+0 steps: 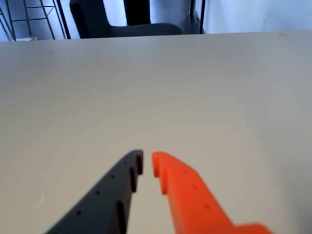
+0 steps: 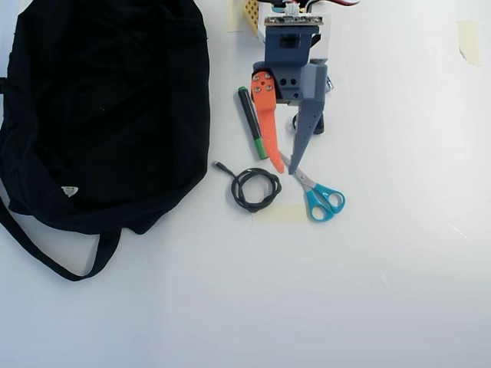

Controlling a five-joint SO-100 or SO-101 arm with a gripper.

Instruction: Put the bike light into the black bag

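In the overhead view the black bag (image 2: 107,107) is lying at the left of the white surface (image 2: 383,268), its top and left side running off the edge of the picture, its strap looping out below it. Right of the bag a marker (image 2: 252,123) is lying just beside the orange finger, and below them a coiled black cable (image 2: 255,188) is resting near the fingertips. The claw (image 2: 285,168) is hanging over the middle of the surface with its orange and dark fingers nearly together, a narrow slit between the tips, gripping nothing; the wrist view shows the same thin gap at the claw (image 1: 147,163) over bare surface. The bike light (image 2: 307,125) is mostly hiding under the dark finger, only a ring and a dark bit peeking out, so its shape is hard to make out. Scissors (image 2: 318,193) with teal handles are lying just right of the fingertips.
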